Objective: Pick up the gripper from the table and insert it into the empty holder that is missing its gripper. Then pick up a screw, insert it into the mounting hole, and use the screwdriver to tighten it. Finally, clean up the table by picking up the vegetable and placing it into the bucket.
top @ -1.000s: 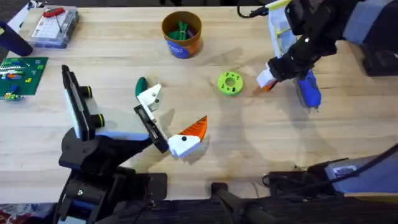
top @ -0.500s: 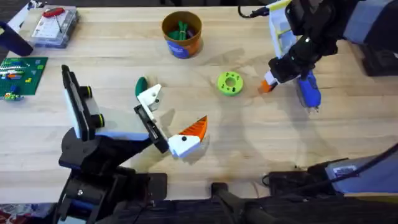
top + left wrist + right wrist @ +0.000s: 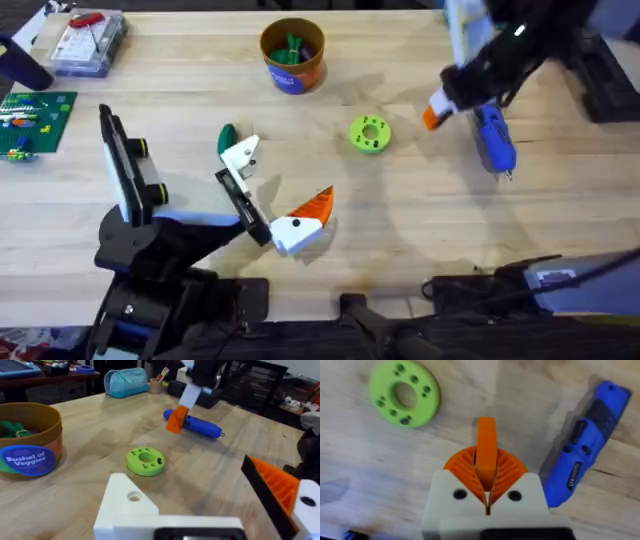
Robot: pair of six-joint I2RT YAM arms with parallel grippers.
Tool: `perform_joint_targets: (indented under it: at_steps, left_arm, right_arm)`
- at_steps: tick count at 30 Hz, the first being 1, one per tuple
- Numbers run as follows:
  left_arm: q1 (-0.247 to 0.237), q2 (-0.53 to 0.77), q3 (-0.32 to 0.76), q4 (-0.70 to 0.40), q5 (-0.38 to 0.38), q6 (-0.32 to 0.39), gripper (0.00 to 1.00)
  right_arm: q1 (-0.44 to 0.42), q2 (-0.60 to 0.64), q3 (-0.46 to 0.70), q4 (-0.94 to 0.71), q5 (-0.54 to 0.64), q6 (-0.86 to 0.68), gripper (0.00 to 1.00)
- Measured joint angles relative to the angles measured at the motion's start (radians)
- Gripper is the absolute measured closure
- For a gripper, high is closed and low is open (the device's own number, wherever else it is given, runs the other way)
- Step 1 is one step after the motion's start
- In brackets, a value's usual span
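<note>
Overhead, the bucket (image 3: 292,56) holds probably green vegetables; right tool (image 3: 436,110) clamps the gripper (image 3: 432,116).

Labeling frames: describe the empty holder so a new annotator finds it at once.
On the table, look left of centre, at the black bar running diagonally. The holder is the bare white bracket at its far end; the near end's white block carries an orange finger.

One bucket (image 3: 292,55), one green disc (image 3: 369,134), one blue screwdriver (image 3: 494,144).
</note>
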Motion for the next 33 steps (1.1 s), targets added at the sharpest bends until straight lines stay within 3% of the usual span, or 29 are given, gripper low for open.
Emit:
perform_joint_targets:
  at_steps: [9,20,25,29,33]
  left_arm:
    - [0.000,0.000,0.000,0.000,0.000,0.000,0.009]
    - [0.000,0.000,0.000,-0.002,0.027,0.023,0.009]
    - [0.000,0.000,0.000,-0.003,0.044,0.032,0.009]
    - [0.000,0.000,0.000,-0.003,0.049,0.034,0.009]
    - [0.000,0.000,0.000,-0.003,0.050,0.035,0.009]
  right_arm:
    - [0.000,-0.083,0.232,-0.124,-0.085,0.036,0.994]
    - [0.000,-0.197,0.255,-0.111,-0.295,0.074,0.994]
    - [-0.003,-0.326,0.203,-0.036,-0.386,0.101,0.994]
    - [-0.023,-0.436,0.066,0.069,-0.499,0.129,0.994]
    - [-0.068,-0.452,-0.070,0.168,-0.658,0.146,0.994]
